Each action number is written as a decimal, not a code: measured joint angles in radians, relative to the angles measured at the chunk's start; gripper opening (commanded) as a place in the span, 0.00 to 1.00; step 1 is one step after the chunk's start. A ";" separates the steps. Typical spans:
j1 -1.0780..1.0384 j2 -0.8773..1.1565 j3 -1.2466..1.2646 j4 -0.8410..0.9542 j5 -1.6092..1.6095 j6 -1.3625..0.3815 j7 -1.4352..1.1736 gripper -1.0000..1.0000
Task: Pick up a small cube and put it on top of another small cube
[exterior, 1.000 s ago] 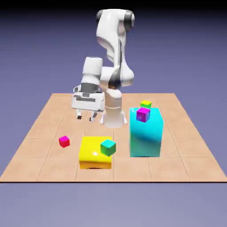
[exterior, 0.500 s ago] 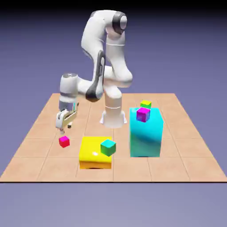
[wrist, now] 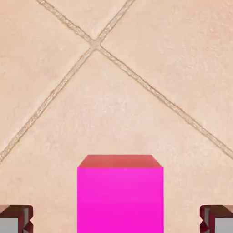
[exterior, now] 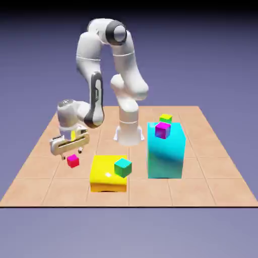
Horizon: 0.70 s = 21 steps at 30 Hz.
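The small cube (exterior: 73, 160), red with a pink tint, rests on the tiled table left of the yellow block. Just above it hangs my gripper (exterior: 71, 153), pointing down with its jaws wide open. In the hand view the small cube (wrist: 120, 195) fills the bottom middle, with the gripper (wrist: 116, 221) straddling it and one grey fingertip in each lower corner, both well apart from the cube's sides. Nothing is held. A teal-green small cube (exterior: 122, 167) sits on the yellow block, and a purple-magenta one (exterior: 162, 130) sits on the cyan block.
The yellow block (exterior: 107, 175) lies low, right of the gripper. The tall cyan block (exterior: 166, 153) stands further right, with a yellow-green small cube (exterior: 165, 119) partly hidden behind it. The robot's base (exterior: 128, 132) stands behind them.
The arm swung toward the exterior view's left and came down, bringing the hand from near the base to just above the small cube. The jaws stayed open. No cube moved.
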 measured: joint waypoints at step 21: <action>0.269 -0.480 0.186 0.057 0.136 -0.521 -0.325 0.00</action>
